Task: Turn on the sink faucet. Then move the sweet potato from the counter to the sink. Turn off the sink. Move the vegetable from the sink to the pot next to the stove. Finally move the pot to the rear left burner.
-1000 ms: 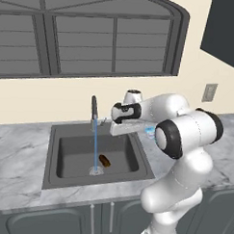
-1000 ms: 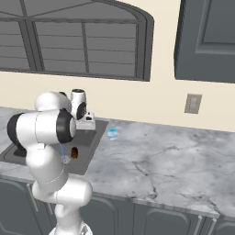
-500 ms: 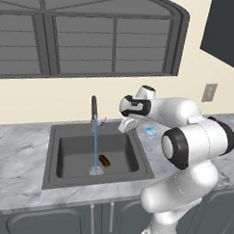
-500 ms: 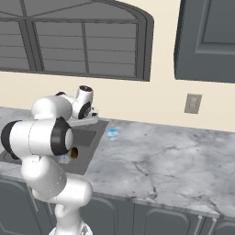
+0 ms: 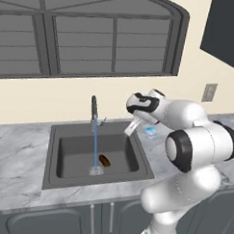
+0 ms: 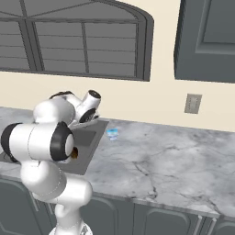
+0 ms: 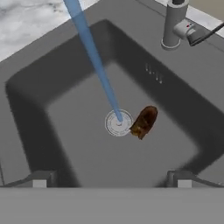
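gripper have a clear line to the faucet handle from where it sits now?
Probably yes. The gripper is open above the sink's right side, and the faucet handle stands behind the basin with nothing between. The sweet potato lies low by the drain, out of that path.

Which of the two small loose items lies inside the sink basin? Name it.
The brown sweet potato, lying on the sink floor beside the drain. The pale blue item sits outside it, on the counter.
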You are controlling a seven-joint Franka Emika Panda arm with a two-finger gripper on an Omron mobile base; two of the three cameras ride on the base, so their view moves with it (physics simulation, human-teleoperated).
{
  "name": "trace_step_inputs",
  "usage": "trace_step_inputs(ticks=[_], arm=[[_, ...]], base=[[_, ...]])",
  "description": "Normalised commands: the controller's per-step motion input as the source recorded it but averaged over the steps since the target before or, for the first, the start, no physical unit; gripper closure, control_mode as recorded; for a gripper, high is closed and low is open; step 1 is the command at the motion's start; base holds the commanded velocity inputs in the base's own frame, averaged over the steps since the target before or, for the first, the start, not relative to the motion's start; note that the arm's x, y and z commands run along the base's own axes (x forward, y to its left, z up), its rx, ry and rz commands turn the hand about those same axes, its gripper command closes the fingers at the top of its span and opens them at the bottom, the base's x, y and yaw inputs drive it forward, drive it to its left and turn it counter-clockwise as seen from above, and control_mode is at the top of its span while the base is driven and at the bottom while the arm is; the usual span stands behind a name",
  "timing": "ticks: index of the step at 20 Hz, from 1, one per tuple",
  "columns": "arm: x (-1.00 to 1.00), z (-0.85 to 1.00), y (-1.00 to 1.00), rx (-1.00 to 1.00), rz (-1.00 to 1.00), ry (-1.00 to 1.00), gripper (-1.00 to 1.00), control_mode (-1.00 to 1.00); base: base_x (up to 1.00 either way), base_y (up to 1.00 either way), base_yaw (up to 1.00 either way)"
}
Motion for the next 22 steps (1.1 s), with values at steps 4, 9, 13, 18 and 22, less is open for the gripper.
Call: trace_step_inputs(ticks=[4,9,13,18,22], arm=[[0.00,0.14,0.01,0.28,0.13,-0.12,-1.00,-1.00],[0.19,0.22,0.00,0.32,0.05,-0.15,-1.00,-1.00],[0.40,0.05,0.00,0.31,0.06,-0.13,-1.00,-1.00],[0.55,0.00,0.04,0.21,0.07,-0.06,-1.00,-1.00],[0.61,-0.01,0.21,0.15,0.04,-0.01,-1.00,-1.00]], base=[[0.00,0.00,0.00],[0.00,0.00,0.00],[0.00,0.00,0.00],[0.00,0.00,0.00],[0.00,0.00,0.00]])
